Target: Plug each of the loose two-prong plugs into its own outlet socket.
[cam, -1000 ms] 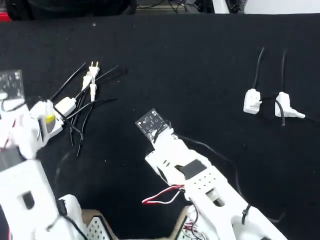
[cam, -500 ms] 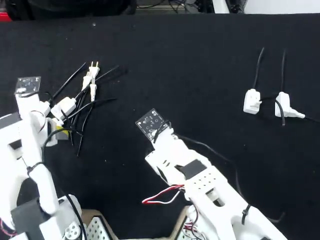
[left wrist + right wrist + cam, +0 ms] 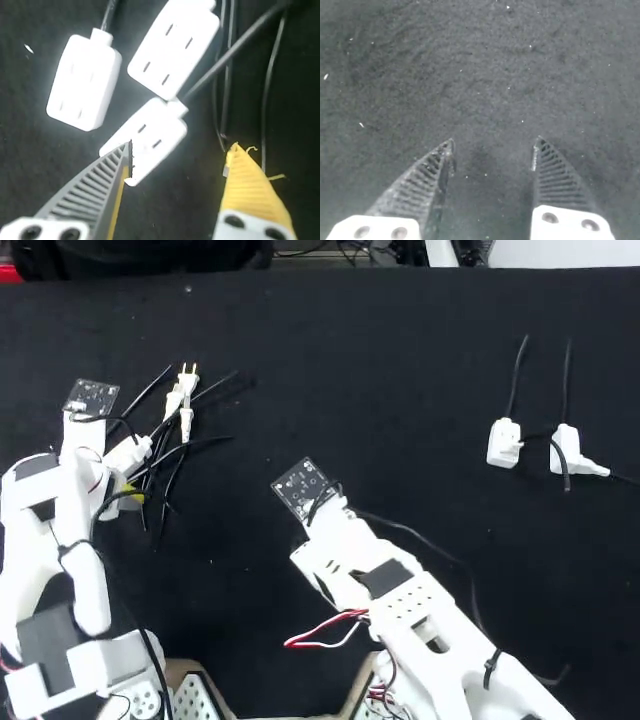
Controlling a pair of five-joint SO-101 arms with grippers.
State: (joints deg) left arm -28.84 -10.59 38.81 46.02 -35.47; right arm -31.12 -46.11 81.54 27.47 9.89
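Our left gripper (image 3: 180, 147) has come down and now hangs spread wide over 3 outlet sockets (image 3: 85, 82), the nearest partly between its fingertips. The 2-prong plugs (image 3: 183, 392) lie just beyond it. We should centre on 1 socket before closing. The right gripper (image 3: 492, 145), also spread, has not moved.

Even bright light, faint soft shadows, whites slightly overexposed

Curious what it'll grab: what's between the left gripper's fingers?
Left wrist view: a white outlet socket lies partly between the fingers of the open left gripper, black cord beside it.
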